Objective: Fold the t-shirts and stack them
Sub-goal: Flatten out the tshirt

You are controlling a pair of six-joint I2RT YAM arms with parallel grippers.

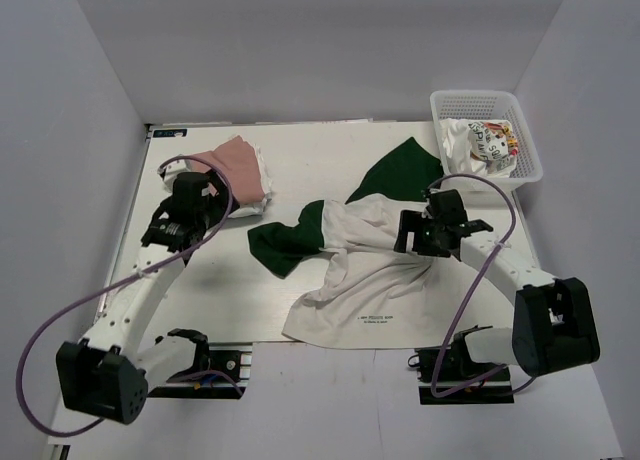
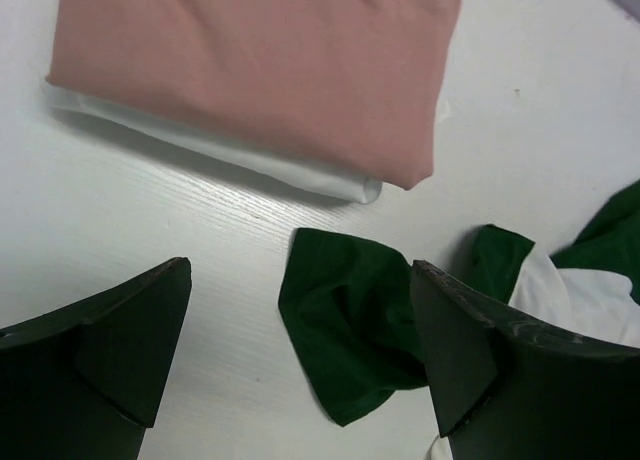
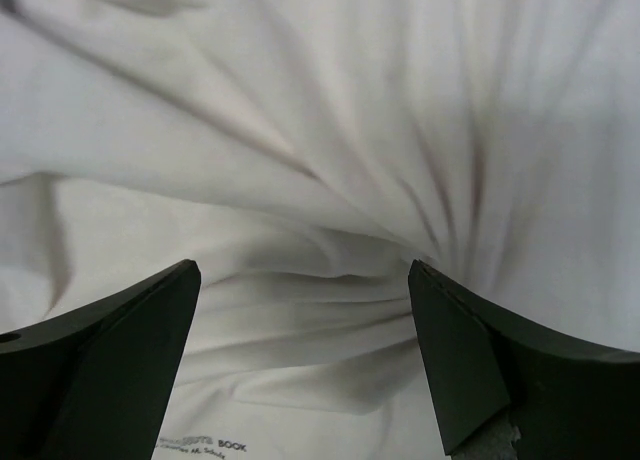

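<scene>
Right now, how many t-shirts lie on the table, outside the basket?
3. The salmon-pink shirt lies folded on the folded plain white shirt, far left; the green-sleeved white shirt sprawls unfolded in the middle. The crumpled cloth in the basket may hide more.

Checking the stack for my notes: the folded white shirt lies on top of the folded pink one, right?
Not quite. The order is reversed: the folded pink shirt lies on top, and the folded white shirt is under it. The left wrist view shows this.
</scene>
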